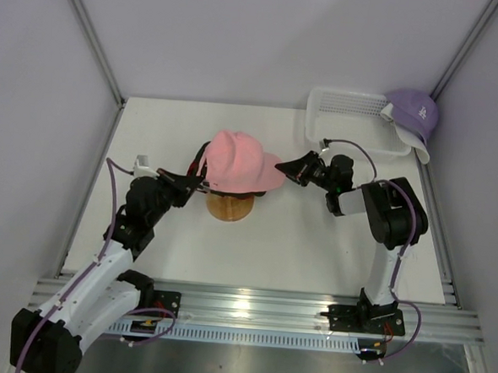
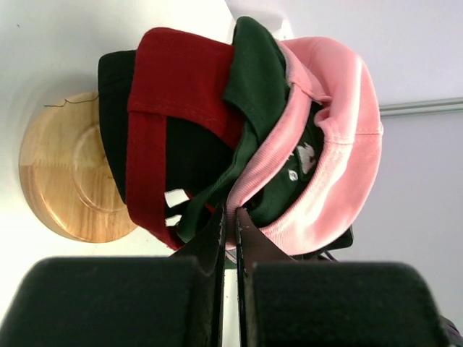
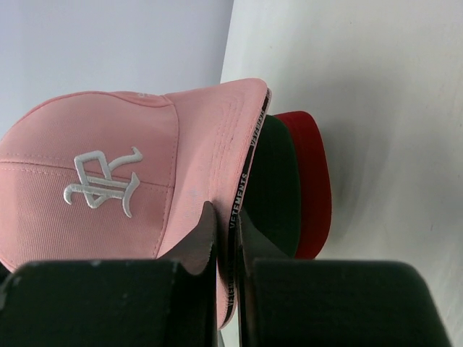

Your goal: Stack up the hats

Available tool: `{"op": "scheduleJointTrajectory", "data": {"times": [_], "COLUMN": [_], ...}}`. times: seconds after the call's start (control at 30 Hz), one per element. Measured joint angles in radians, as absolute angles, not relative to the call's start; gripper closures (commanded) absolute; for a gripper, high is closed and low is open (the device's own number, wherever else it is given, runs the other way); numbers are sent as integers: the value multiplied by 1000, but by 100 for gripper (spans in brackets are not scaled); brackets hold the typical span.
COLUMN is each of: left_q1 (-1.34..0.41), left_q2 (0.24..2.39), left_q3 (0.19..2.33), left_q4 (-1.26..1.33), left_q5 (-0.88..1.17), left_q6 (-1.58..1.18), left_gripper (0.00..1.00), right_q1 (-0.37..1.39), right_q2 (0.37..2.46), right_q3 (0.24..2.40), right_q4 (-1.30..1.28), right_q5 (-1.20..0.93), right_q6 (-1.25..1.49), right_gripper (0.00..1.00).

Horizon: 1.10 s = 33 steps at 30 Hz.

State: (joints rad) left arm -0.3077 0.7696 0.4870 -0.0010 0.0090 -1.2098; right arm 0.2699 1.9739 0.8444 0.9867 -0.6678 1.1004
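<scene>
A pink cap (image 1: pixel 238 160) sits on top of a stack on the round wooden stand (image 1: pixel 230 207). Under it show a dark green cap (image 2: pixel 116 123) and a red cap (image 2: pixel 181 94); the red brim (image 3: pixel 311 181) sticks out below the pink brim (image 3: pixel 217 137). My left gripper (image 1: pixel 200 183) is shut on the pink cap's rear edge (image 2: pixel 249 188). My right gripper (image 1: pixel 281 167) is shut on the pink brim's edge. A lavender cap (image 1: pixel 412 114) lies at the far right, on the basket's corner. The white cap is out of view.
A white mesh basket (image 1: pixel 346 116) stands at the back right of the white table (image 1: pixel 313 250). Grey walls close in the table on three sides. A metal rail (image 1: pixel 250 309) runs along the near edge.
</scene>
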Motion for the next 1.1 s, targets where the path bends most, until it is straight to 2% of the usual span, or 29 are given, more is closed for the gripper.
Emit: {"op": "scheduleJointTrajectory", "data": {"times": [0.2,0.3,0.47,0.7,0.73,0.83,1.1], "left_q1": [-276,-267,-259,-235,-230,-213,-187], "left_q2": [839,827,777,745,744,747,958], "left_q3": [484,486,490,539,556,640,1088], "left_q4": [63,62,19,-86,-103,-155,-244], "left_q5": [53,55,39,19,8,-8,94], "left_q6": [-1173,-1139,-1076,-958,-932,-836,-538], "left_gripper": [99,90,84,54,53,47,50], "right_q1": [287,297,313,314,313,313,315], "right_q2": [2046,2086,2106,2097,2090,2059,1997], "right_q3": [911,936,936,946,953,988,1104], "right_q4": [1010,1047,1075,1037,1004,897,645], "right_q5": [-666,-664,-651,-644,-640,-638,-625], "right_q6": [1091,1094,1099,1065,1046,975,798], "right_gripper": [100,100,100,100,100,100,100]}}
